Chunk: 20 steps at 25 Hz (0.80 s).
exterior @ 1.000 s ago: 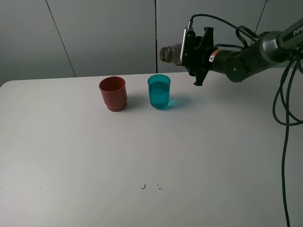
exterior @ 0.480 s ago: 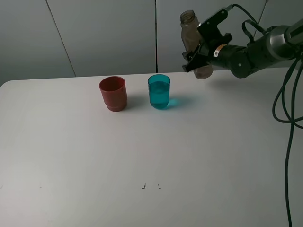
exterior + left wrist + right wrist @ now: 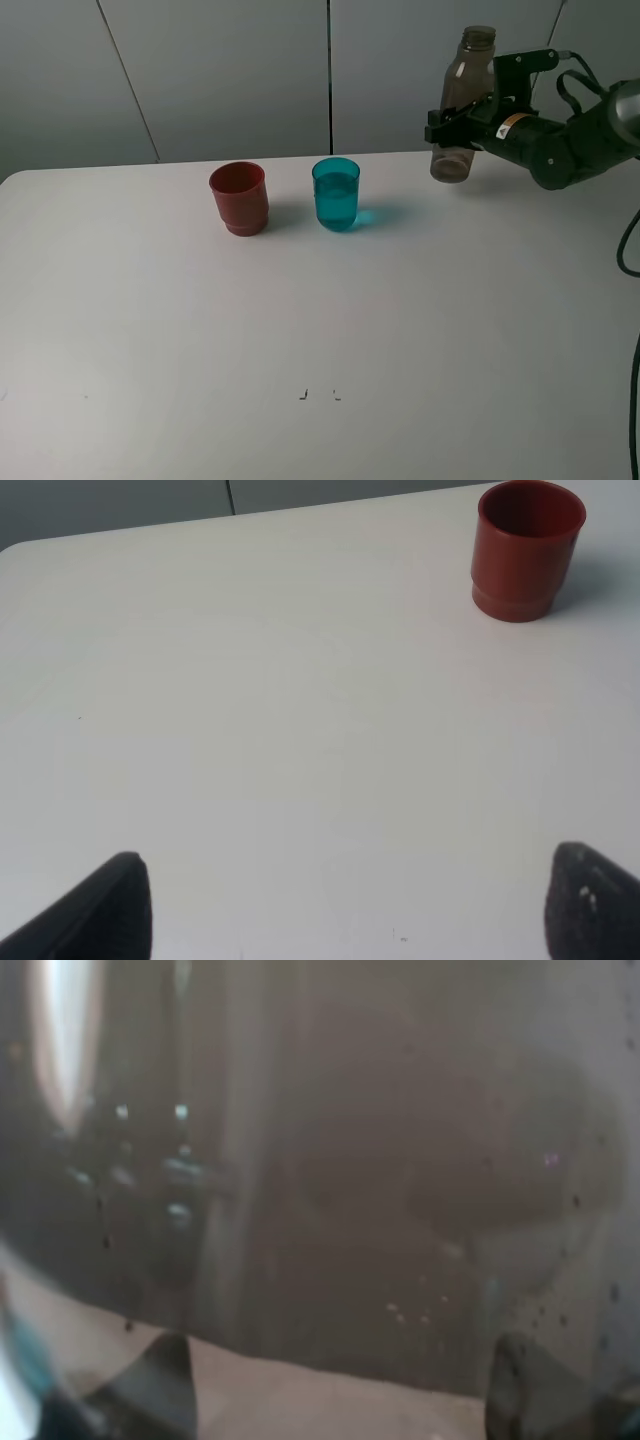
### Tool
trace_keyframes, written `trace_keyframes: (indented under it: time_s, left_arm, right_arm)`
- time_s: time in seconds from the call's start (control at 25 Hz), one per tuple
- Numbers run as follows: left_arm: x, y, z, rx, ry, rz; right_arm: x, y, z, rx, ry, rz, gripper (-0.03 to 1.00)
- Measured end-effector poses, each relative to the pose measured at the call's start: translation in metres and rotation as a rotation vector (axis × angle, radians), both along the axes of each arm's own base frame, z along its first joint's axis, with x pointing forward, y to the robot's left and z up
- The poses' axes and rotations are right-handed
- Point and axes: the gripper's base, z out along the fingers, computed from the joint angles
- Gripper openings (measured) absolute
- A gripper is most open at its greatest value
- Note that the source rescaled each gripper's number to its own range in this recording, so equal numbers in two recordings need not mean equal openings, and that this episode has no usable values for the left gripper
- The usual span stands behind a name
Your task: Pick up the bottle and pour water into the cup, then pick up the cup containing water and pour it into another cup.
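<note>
Exterior high, L to R: red cup [image 3: 238, 197] and teal cup [image 3: 336, 193] (looks part-filled) stand side by side on the desk [image 3: 300, 320]. Far R, my right jaws are clamped on the bottle [image 3: 460, 100], held near upright. Left wrist: left jaws wide apart, empty.

Colours logged | bottle [image 3: 468, 85]: smoky grey-brown, clear | cup [image 3: 335, 195]: translucent teal | other cup [image 3: 239, 198]: brick-red, plain | table [image 3: 300, 300]: white | wall [image 3: 200, 80]: grey
</note>
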Motion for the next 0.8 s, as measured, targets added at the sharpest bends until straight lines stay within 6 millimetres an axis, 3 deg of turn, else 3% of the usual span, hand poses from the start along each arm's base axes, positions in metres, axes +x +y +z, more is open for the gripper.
trace_keyframes:
  time_s: [0.44,0.64,0.8]
  left_arm:
    - [0.0,0.0,0.0,0.0,0.0,0.0]
    - [0.0,0.0,0.0,0.0,0.0,0.0]
    - [0.0,0.0,0.0,0.0,0.0,0.0]
  right_arm:
    - [0.002,-0.044,0.002,-0.012,-0.028,-0.045,0.01]
    - [0.002,-0.051,0.003,-0.036,-0.047,-0.047,0.01]
    - [0.002,-0.05,-0.009,-0.041,-0.032,-0.041,0.01]
